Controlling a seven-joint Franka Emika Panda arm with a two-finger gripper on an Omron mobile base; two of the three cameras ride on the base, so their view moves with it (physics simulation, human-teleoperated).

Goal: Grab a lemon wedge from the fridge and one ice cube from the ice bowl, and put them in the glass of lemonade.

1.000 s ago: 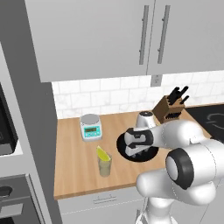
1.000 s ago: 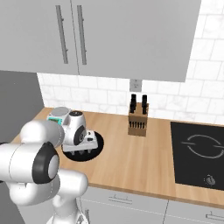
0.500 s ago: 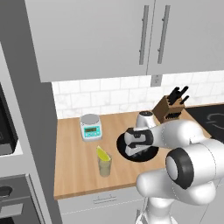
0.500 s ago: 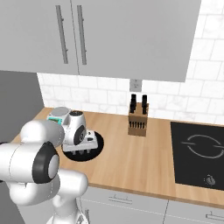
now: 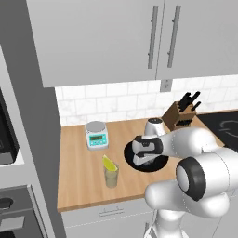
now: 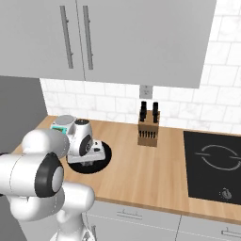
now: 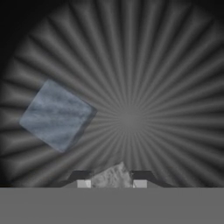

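My gripper (image 7: 111,183) reaches down into the black ice bowl (image 5: 160,163) and is shut on a small ice cube (image 7: 112,176) held between its fingertips. A second, larger ice cube (image 7: 57,114) lies loose on the ribbed bowl floor (image 7: 144,87) to the left. From the right base view the hand (image 6: 84,159) sits low over the ice bowl (image 6: 105,159). The glass of lemonade (image 5: 111,177) stands on the counter left of the bowl, with the yellow lemon wedge (image 5: 109,162) sticking out of its top. The fridge is out of view.
A white scale (image 5: 96,135) with a teal display stands behind the glass. A wooden knife block (image 6: 148,129) sits against the tiled wall, and a black stovetop (image 6: 214,164) lies to the right. Grey cabinets (image 5: 139,42) hang above the counter.
The jaws have closed from wide open onto the small ice cube in the bowl. The arm has hardly moved.
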